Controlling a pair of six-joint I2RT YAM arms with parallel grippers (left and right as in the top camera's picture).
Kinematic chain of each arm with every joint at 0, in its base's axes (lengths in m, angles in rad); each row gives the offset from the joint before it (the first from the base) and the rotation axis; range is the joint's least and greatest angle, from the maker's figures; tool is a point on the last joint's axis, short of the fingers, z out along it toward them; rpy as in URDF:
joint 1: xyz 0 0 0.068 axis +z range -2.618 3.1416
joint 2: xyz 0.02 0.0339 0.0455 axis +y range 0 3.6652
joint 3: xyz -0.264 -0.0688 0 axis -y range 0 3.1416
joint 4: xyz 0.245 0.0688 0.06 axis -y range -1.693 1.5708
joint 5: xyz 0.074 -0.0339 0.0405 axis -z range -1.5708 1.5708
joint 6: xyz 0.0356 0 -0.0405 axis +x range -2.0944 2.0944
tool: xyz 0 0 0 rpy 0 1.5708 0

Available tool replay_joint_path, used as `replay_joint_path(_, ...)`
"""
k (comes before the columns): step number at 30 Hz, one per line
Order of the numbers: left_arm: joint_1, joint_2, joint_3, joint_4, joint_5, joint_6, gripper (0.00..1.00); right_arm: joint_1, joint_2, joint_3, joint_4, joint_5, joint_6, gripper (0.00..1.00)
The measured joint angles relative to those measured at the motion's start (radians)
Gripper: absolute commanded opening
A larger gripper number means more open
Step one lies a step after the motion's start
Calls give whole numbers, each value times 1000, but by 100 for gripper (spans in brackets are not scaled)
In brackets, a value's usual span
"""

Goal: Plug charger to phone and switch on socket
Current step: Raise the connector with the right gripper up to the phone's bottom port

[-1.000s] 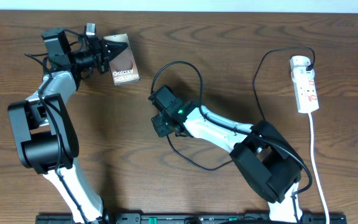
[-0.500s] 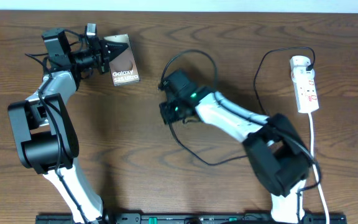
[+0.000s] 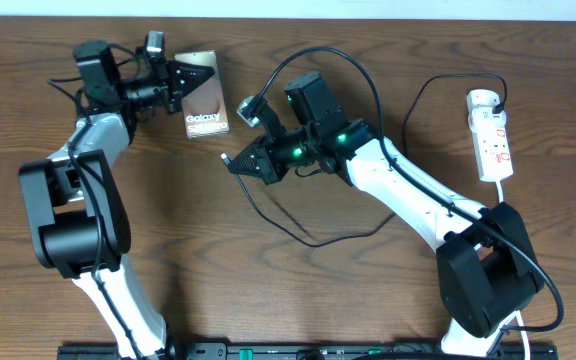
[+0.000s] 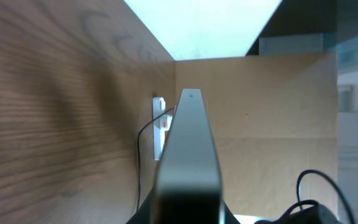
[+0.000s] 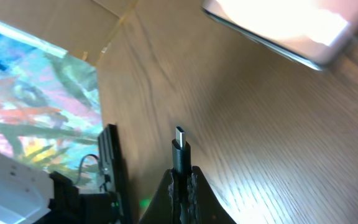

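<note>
The phone (image 3: 208,100), bronze with white "Galaxy" lettering, is held above the back left of the table. My left gripper (image 3: 182,78) is shut on its left end. The left wrist view shows the phone (image 4: 189,143) edge-on between the jaws. My right gripper (image 3: 234,160) hovers to the right of the phone and slightly nearer the front, shut on the charger's black connector (image 5: 180,148), whose metal tip points toward the phone (image 5: 284,25). The charger cable (image 3: 308,238) loops back under the right arm. The white socket (image 3: 492,135) lies at the far right.
A black plug (image 3: 502,100) sits in the socket's rounded far end, and a white cord (image 3: 508,250) runs from the socket to the front edge. The socket (image 4: 160,124) shows far off in the left wrist view. Cardboard walls stand at the left and right ends of the table.
My right arm has swung up and left toward the phone, carrying the charger connector and dragging the cable loop. The left gripper and phone shifted slightly right.
</note>
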Motion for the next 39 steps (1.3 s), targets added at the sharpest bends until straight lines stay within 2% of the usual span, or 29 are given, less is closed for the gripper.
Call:
replay_joint_path(7,-26,0,0,49,2,-18,7,-13,0,0,38,-32,70,1)
replay_joint_path(14,-26,0,0,68,-23,-116,7,-23,0,-2,108,-3,181,1)
replay_joint_path(20,-26,0,-1,238,-40,-241,7,-29,0,-9,184,30,307,1)
replay_joint_path(27,-26,0,-2,566,-58,-441,7,-32,0,-15,239,40,392,1)
replay_joint_path(35,-45,0,-2,618,-58,-554,7,-32,0,-15,275,19,412,1)
replay_joint_path(39,-61,0,-2,696,-66,-605,7,-40,0,-16,308,-16,406,1)
